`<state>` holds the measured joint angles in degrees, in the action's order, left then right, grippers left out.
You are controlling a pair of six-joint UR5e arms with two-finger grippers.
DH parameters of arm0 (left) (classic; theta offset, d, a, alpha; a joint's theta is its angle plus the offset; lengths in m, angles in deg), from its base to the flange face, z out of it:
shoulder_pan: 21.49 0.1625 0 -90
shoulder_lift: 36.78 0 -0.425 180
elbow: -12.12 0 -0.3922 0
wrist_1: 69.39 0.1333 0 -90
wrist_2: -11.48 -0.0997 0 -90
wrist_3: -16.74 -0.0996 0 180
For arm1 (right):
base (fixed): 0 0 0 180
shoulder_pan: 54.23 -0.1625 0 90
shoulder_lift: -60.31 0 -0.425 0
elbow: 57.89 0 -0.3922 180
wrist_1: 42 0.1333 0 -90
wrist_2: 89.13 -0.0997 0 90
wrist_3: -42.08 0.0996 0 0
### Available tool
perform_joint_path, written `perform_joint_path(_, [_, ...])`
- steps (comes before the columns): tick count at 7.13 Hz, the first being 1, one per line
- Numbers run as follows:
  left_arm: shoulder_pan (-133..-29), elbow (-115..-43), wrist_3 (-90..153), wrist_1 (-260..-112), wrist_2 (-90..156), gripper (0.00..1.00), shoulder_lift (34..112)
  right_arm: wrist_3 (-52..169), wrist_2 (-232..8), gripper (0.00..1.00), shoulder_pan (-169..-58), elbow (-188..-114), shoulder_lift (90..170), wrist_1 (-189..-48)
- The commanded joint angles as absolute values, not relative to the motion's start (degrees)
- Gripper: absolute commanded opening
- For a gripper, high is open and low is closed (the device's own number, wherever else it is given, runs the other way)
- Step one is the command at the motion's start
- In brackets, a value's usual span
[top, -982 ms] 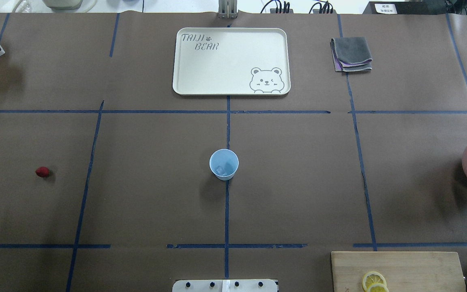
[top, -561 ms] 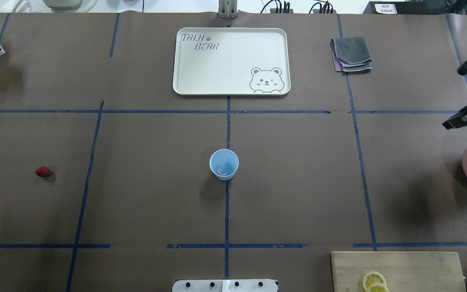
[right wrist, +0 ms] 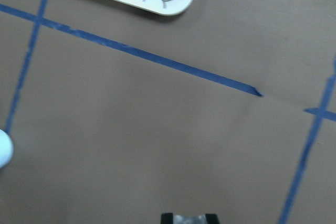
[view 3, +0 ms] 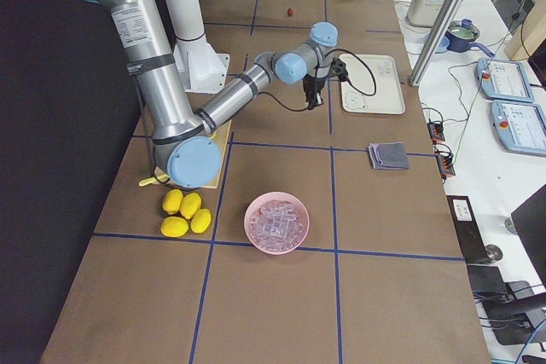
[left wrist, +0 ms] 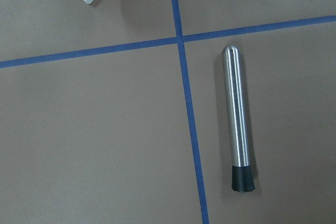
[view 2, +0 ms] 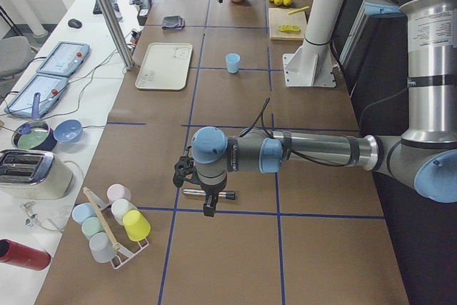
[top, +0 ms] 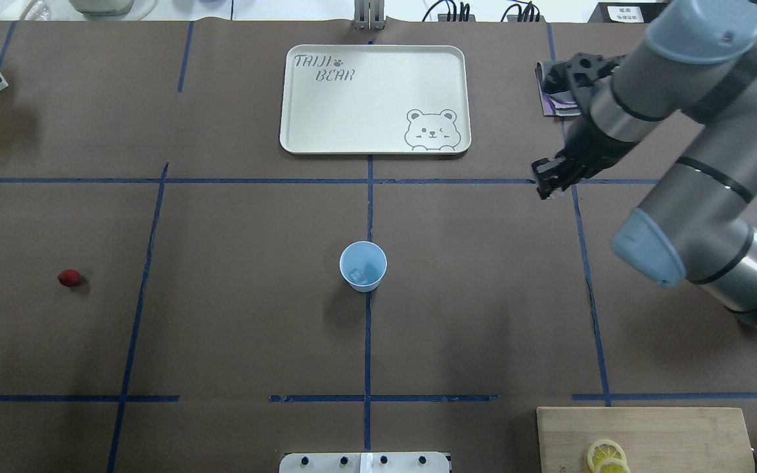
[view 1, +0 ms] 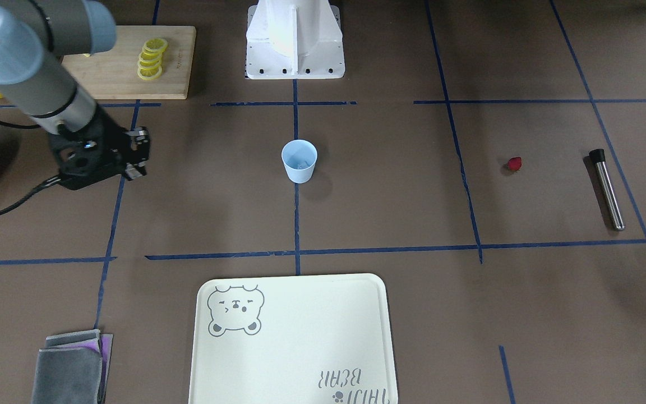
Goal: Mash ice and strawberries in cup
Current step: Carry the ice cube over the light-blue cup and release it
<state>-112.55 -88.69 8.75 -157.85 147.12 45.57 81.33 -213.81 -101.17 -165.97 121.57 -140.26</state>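
hovering right tool [top: 545, 190] clenches an ice chunk [right wrist: 185, 219], cup [top: 363, 265] well apart from it. left tool [view 2: 208, 208] above steel rod [left wrist: 239, 119]; grip cannot tell.

Right gripper [top: 545, 188] extended forward, fingers pinched close; left gripper [view 2: 208, 209] pointing down
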Motion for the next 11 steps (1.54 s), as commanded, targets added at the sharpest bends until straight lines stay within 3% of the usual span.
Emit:
perform_joint_path(1, [-112.54, -88.61, 8.74, -157.90, 147.10, 1.00, 45.49, 103.76, -203.63, 0.00, -90.41, -164.86, 109.67, -142.37])
perform_joint_path(3, [-112.54, -87.73, 8.66, -157.98, 147.27, 1.00, 45.48, 112.19, -193.33, 0.00, -82.66, -152.53, 98.51, -142.72])
perform_joint_path(4, [-112.46, -87.73, 8.66, -157.98, 147.36, 1.00, 45.31, 112.66, -192.06, 0.00, -81.57, -149.59, 96.80, -142.72])
perform_joint_path(7, [-112.45, -87.64, 8.66, -157.98, 147.36, 1.00, 44.87, 112.49, -191.69, 0.02, -79.89, -149.47, 98.19, -142.72])
perform_joint_path(8, [-112.45, -87.64, 8.66, -157.98, 147.45, 1.00, 44.87, 111.53, -191.78, 0.22, -79.89, -149.65, 98.63, -142.72])
perform_joint_path(9, [-112.45, -87.73, 8.66, -157.98, 147.45, 1.00, 44.87, 111.61, -191.87, 0.99, -79.98, -150.08, 98.81, -142.55])
perform_joint_path(11, [-112.37, -87.73, 8.66, -158.07, 147.45, 1.00, 44.87, 111.78, -192.13, 1.00, -79.98, -150.18, 98.81, -142.54])
